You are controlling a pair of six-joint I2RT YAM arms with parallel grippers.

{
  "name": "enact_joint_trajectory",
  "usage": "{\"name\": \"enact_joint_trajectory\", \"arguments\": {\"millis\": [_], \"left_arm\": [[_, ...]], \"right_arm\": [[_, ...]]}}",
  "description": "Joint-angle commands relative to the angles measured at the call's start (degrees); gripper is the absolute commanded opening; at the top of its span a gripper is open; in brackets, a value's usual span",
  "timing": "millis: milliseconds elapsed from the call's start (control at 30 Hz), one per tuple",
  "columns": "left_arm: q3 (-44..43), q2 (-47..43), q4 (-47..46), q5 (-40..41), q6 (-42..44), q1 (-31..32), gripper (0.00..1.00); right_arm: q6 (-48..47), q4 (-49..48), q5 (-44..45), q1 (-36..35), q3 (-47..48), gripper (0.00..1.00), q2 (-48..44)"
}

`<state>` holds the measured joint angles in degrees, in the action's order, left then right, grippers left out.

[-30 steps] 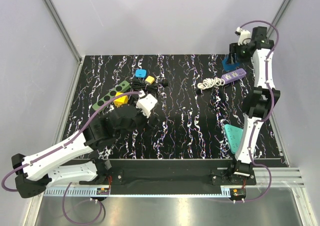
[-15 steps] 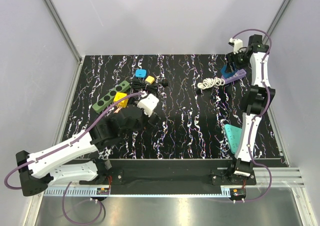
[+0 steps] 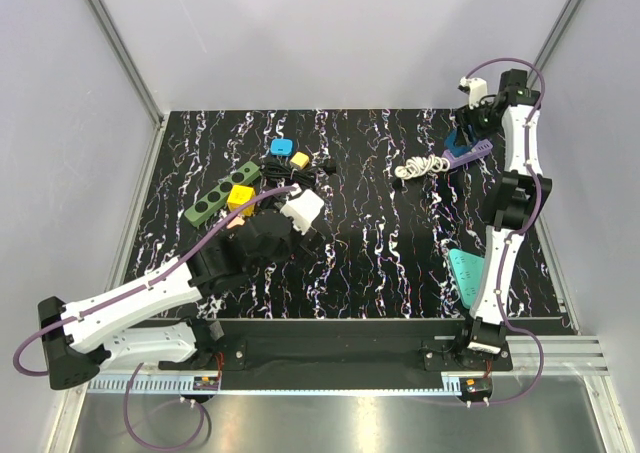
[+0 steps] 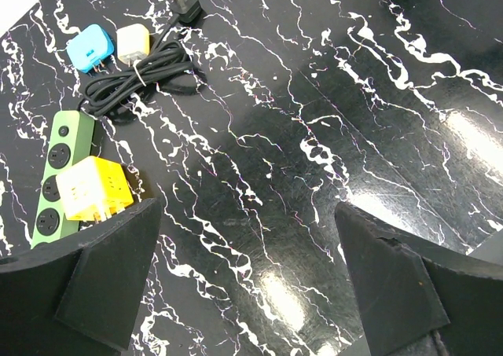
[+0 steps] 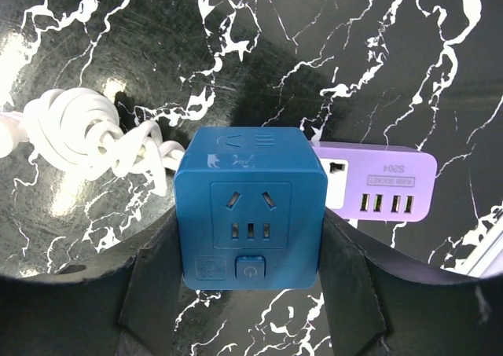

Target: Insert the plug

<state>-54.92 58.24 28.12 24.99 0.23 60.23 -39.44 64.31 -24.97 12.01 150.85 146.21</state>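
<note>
While nothing steadies the sockets, the left gripper (image 4: 251, 289) hangs nearest the bases over bare tabletop (image 4: 314, 136), its jaws wide apart and holding nothing. Beyond it, at the wrist view's left edge, a yellow cube (image 4: 93, 187) sits on the green power strip (image 4: 56, 148), with a bundled black cord (image 4: 141, 73) farther up.

Farthest off, in the upper right of the top view, the right gripper (image 5: 250, 230) has its jaws clamped on the blue cube adapter (image 5: 250, 183), above the purple USB strip (image 5: 385, 175) and beside a white coiled cord (image 5: 86, 144).

The cube's prongs are hidden, so misalignment is likely, and the unbraced strip could skid when pushed.

The strip's small print seems to read "S204". The cube shows a power symbol, and its embossed mark is illegible.
</note>
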Motion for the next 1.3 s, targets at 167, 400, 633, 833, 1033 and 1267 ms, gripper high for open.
{"name": "enact_joint_trajectory", "arguments": {"millis": [167,400,633,833,1033,1267], "left_arm": [[-0.9,0.0,-3.1,1.5,1.2,-0.1,0.99],[-0.9,-0.1,-3.1,1.5,1.3,-0.2,0.99],[-1.0,-0.1,-3.2,1.3,1.4,-0.1,0.99],[-1.0,-0.2,-3.1,1.3,1.5,-0.1,0.99],[-0.8,0.0,-3.1,1.8,1.5,-0.1,0.99],[-0.6,0.4,-3.2,2.4,1.8,-0.1,0.99]], "right_arm": [[-1.6,0.4,-0.4,0.8,-1.1,0.0,-1.5],[-1.8,2.3,-3.7,1.0,-0.6,0.0,-0.5],[-2.7,4.5,-1.9,0.9,-0.7,0.0,-0.3],[-2.0,2.8,0.0,0.8,-0.6,0.0,0.4],[-2.1,2.6,-2.4,0.8,0.7,0.0,4.3],[-1.3,1.7,0.1,0.0,4.1,0.0,9.9]]}}
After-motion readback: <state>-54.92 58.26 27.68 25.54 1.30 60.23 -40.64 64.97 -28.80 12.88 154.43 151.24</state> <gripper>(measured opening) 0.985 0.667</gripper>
